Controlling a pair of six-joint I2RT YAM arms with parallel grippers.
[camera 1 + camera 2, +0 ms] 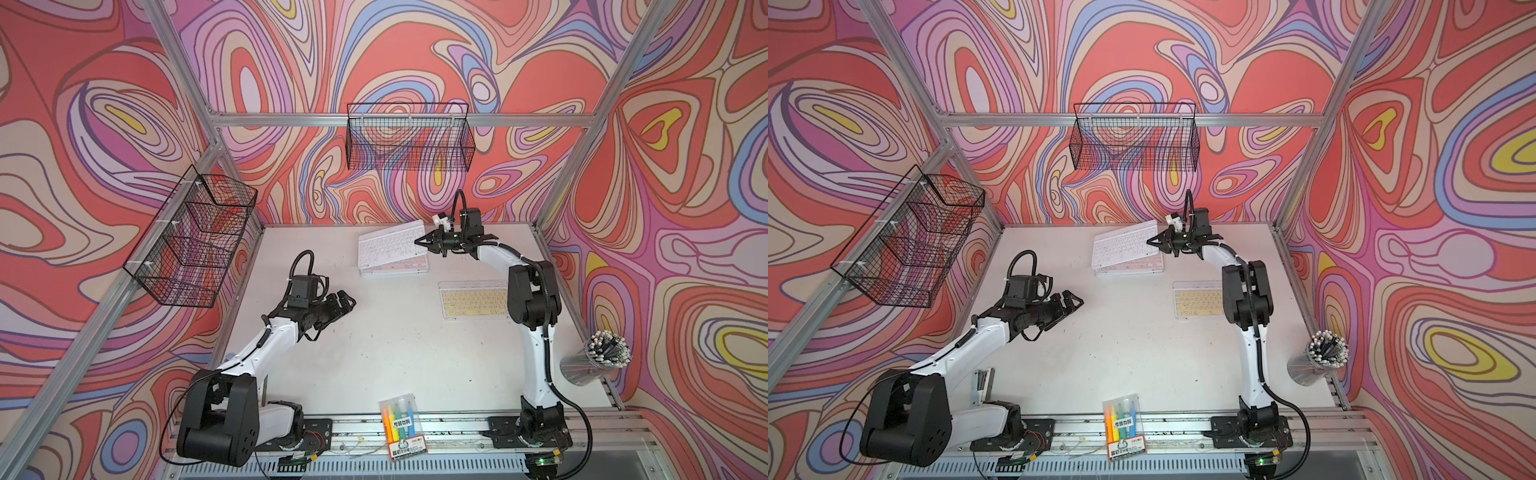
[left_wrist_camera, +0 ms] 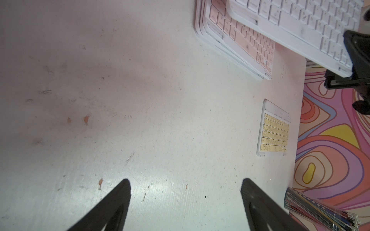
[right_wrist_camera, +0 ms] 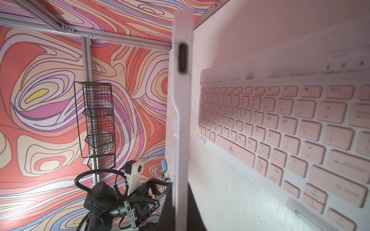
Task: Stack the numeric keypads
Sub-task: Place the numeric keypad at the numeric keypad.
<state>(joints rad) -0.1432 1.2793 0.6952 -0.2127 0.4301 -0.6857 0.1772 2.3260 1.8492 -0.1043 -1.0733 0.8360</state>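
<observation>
— White keypad [image 1: 390, 243]: where is it?
— Pinched at its right end by the right tool [image 1: 419, 240], tilted over the stack [image 1: 395, 269] near the desk's [image 1: 374, 353] far edge. I cannot tell whether it touches.
— What tops the stack?
— A pink keypad [image 3: 280, 130].
— The yellow keypad [image 1: 473, 300]?
— Flat and alone toward the right edge, apart from the stack.
— Left tool [image 1: 348, 300]?
— Fingers spread wide, empty, above the desk's left half.
</observation>
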